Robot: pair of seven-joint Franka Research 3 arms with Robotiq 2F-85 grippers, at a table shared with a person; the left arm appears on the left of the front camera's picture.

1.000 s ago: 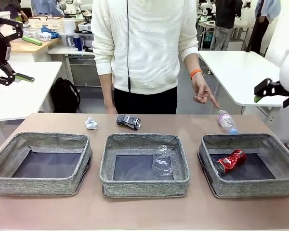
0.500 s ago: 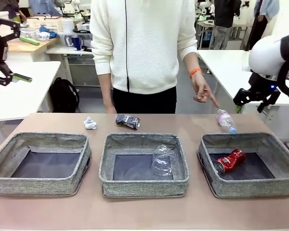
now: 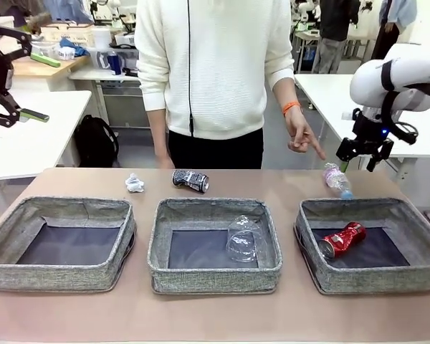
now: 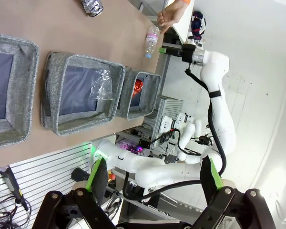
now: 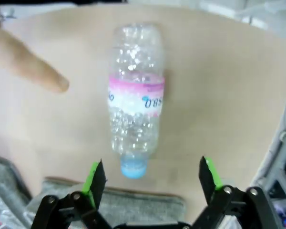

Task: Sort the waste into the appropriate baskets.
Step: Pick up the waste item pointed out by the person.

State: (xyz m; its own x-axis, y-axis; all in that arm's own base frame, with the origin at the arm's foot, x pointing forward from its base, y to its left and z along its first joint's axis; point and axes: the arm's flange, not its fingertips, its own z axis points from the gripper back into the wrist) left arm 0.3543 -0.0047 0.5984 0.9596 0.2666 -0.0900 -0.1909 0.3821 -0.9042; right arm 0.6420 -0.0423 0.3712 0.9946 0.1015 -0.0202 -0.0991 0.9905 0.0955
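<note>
Three grey baskets stand in a row: left [image 3: 57,276], middle [image 3: 215,278], right [image 3: 378,278]. A clear plastic cup [image 3: 244,239] lies in the middle one and a crushed red can [image 3: 342,239] in the right one. Behind them on the table lie a white paper wad [image 3: 135,183], a crushed black-and-white can [image 3: 191,180] and a clear bottle [image 3: 337,180] with pink label and blue cap. My right gripper [image 3: 358,159] hangs open just above the bottle [image 5: 136,100], jaws either side of its cap end [image 5: 152,179]. My left gripper [image 3: 27,74] is open, high at far left [image 4: 153,174].
A person stands at the far side, one hand [image 3: 302,137] pointing down at the bottle, fingertip [image 5: 35,69] close beside it. The right basket's back rim [image 5: 114,205] lies just under my right fingers. White tables stand behind on both sides.
My right arm has swung in from the right edge and come down over the bottle. The left arm, the person's hand and the waste have stayed put.
</note>
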